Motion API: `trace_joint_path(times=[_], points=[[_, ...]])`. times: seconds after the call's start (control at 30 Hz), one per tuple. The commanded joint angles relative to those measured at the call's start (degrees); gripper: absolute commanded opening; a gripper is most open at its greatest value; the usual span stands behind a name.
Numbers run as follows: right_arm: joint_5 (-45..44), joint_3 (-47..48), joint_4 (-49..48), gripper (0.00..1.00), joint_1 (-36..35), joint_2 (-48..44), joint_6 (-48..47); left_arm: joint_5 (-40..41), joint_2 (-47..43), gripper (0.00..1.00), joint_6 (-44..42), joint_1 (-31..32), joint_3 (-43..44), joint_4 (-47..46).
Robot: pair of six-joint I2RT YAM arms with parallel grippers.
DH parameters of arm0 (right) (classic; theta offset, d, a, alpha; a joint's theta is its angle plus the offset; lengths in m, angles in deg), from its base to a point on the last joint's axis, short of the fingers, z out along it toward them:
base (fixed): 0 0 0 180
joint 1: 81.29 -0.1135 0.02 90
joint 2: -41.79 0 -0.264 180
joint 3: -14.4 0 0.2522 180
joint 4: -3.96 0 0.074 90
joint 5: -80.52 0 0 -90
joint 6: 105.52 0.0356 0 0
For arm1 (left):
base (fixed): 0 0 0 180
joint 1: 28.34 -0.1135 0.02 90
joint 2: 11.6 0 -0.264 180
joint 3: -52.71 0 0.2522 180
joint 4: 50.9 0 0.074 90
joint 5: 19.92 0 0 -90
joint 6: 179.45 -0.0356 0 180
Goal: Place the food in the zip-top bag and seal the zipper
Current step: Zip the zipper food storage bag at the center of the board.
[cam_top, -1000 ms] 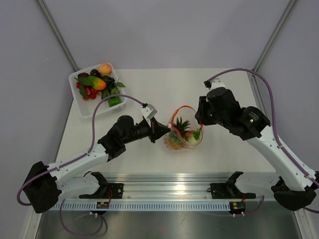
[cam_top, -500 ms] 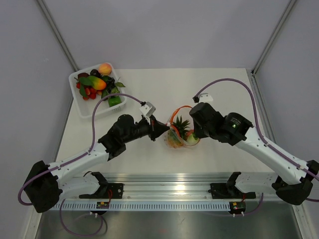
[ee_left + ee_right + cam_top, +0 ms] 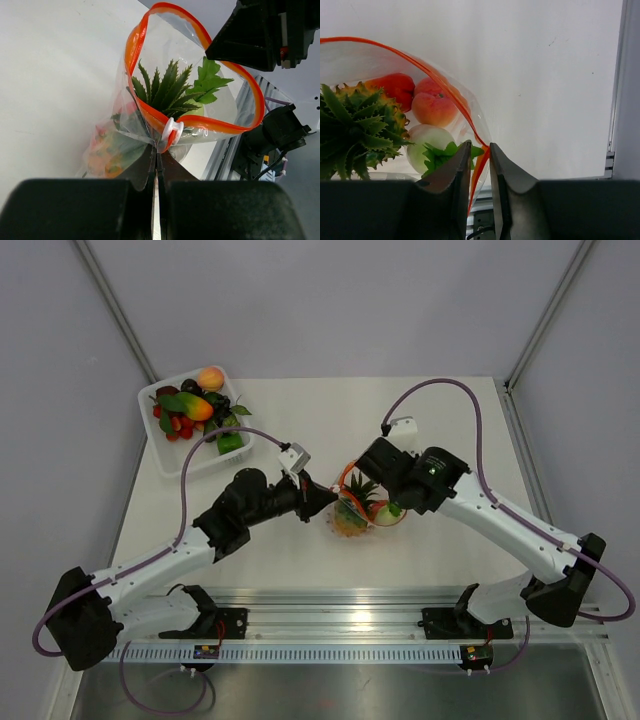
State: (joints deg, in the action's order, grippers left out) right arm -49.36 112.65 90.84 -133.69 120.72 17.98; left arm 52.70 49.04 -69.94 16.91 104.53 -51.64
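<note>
Zip-top bag (image 3: 362, 508): sat on the table (image 3: 450, 420) between the two arms. The mouth gaped in a wide loop and the zipper (image 3: 132, 50) was unsealed.
Food: the pineapple (image 3: 360, 125), peach (image 3: 434, 107), red fruit (image 3: 395, 86) and a pale fruit (image 3: 427, 142) with a green leaf were all inside the bag.
Left gripper (image 3: 156, 152): jaws were pressed together on the bag's edge, just under the white slider (image 3: 171, 133).
Right gripper (image 3: 480, 150): jaws stood a slit apart with the red strip running between them. Contact with the strip was not clear.
Tray (image 3: 156, 443): sat well apart at the far left and held other fruit.
Risk, bad seal: likely if the right jaws closed on one lip only. The loop was wide, so the two tracks might not have met.
Risk, caught leaves: the pineapple crown stood near the mouth and could have jammed between the lips and left a gap.
Risk, slip: the left hold was on thin, crinkly film. A hard pull from the right might have dragged it free or skidded the whole bag.
Risk, blocked slider: the left fingertips sat right beside it and may have hindered its travel.
Risk, spill: tugging the open bag sideways could have tipped it and rolled fruit out.
</note>
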Motion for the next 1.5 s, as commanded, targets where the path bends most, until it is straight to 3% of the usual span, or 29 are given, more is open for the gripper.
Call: trace_joint_path(times=[0.0, 0.13, 0.27, 0.53, 0.6, 0.67, 1.2, 1.47], points=[[-1.3, 3.8, -0.9, 0.28, -0.3, -1.2, -0.4, 1.2, -1.6, 0.0, -0.1, -0.3, 3.9, -1.2], [3.2, 7.4, -2.3, 0.26, -1.0, -3.0, -3.1, 1.4, -1.6, 0.0, 0.4, -0.3, 5.2, 0.3], [14.5, 6.7, -13.8, 0.3, -2.4, -6.6, -13.0, -0.2, -1.7, 0.0, -0.2, -0.7, 5.7, 0.3], [37.7, -1.3, -29.2, 0.3, -2.6, -10.8, -43.7, -6.2, -2.1, 0.0, -3.1, -2.1, 6.3, 1.8], [39.9, -4.3, -36.6, 0.32, -2.6, -12.9, -50.3, -7.0, -2.4, 0.0, -3.7, -2.5, 6.1, 1.9], [49.1, -8.4, -42.1, 0.38, -2.6, -14.3, -57.3, -8.5, -3.1, 0.0, -4.2, -3.1, 6.0, 2.4], [51.8, -5.9, -42.3, 0.37, -2.5, -6.3, -62.9, -9.2, -6.5, 0.0, -4.6, -3.8, 4.3, 2.7], [52.5, -5.7, -42.8, 0.21, -2.4, -6.2, -61.7, -9.3, -7.3, 0.0, -4.8, -4.2, 3.4, 3.3]])
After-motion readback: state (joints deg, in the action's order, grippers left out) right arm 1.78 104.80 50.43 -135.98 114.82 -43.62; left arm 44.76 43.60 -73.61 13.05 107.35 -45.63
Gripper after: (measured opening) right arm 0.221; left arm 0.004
